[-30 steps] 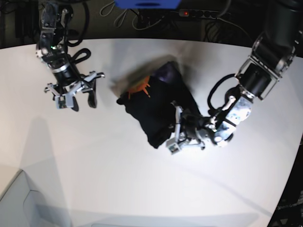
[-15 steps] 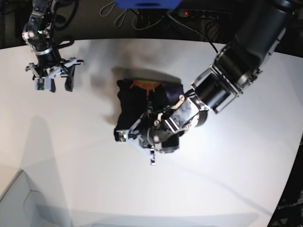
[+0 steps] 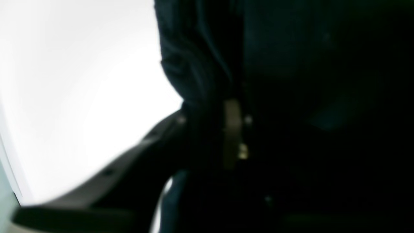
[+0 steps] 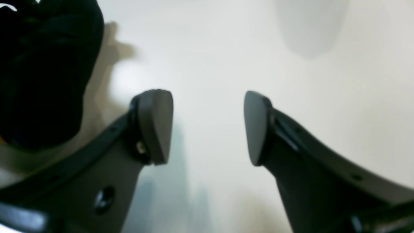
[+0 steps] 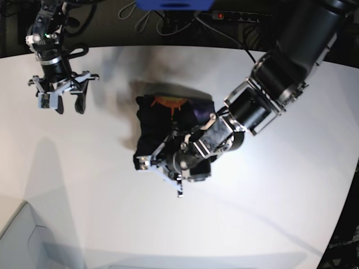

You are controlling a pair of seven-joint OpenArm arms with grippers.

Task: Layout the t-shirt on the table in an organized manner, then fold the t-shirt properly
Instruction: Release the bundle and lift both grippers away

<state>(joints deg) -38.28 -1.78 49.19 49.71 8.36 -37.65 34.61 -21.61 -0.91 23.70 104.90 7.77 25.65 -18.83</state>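
Most of the job looks done: the t-shirt (image 5: 168,123) lies as a compact bundle mid-table (image 5: 269,224). At its 5 o'clock edge sits the left gripper (image 5: 165,168); whether it grips cloth I cannot tell. At 10 o'clock the right gripper (image 4: 208,127) hangs wide apart, empty.

Black cloth of the t-shirt (image 3: 200,64) fills most of my left wrist view, dark and blurred, hanging in soft vertical folds. To the left lies the bright white table (image 3: 74,90). One of my fingers (image 3: 129,168) reaches up from the lower left to the cloth's edge. The other finger is lost in the darkness.
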